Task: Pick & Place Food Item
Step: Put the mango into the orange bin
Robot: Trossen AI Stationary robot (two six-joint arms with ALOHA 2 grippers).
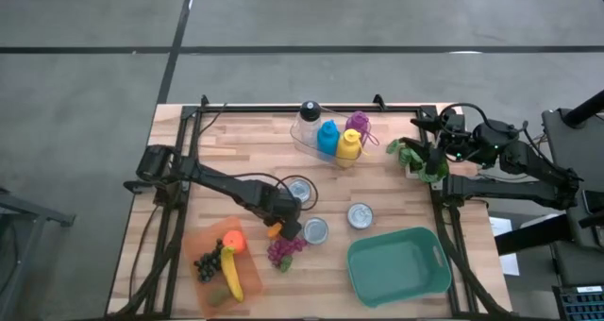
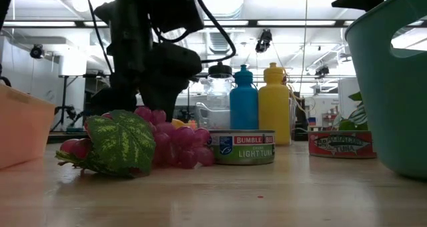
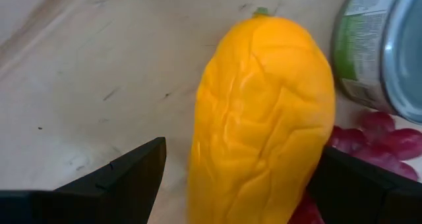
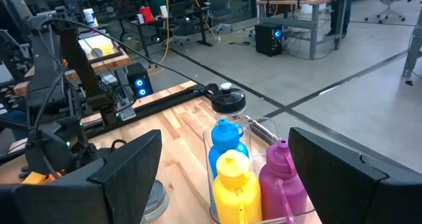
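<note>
An orange, wrinkled fruit (image 3: 264, 112) with a small green stem end lies on its side on the wooden table (image 1: 236, 151). It is beside a tuna can (image 3: 379, 53) and a bunch of purple grapes (image 1: 284, 250). My left gripper (image 3: 237, 178) points down over the fruit (image 1: 275, 230), open, with one finger on each side of its near end. My right gripper (image 4: 224, 158) is open and holds nothing, raised at the table's right edge beside a green leafy vegetable (image 1: 420, 160).
An orange tray (image 1: 203, 241) at the near left holds a tomato, a banana and dark grapes. A teal bin (image 1: 398, 264) sits near right. Tuna cans (image 1: 315, 230) (image 1: 360, 215) and a clear holder of bottles (image 1: 330, 137) stand mid-table and at the far side.
</note>
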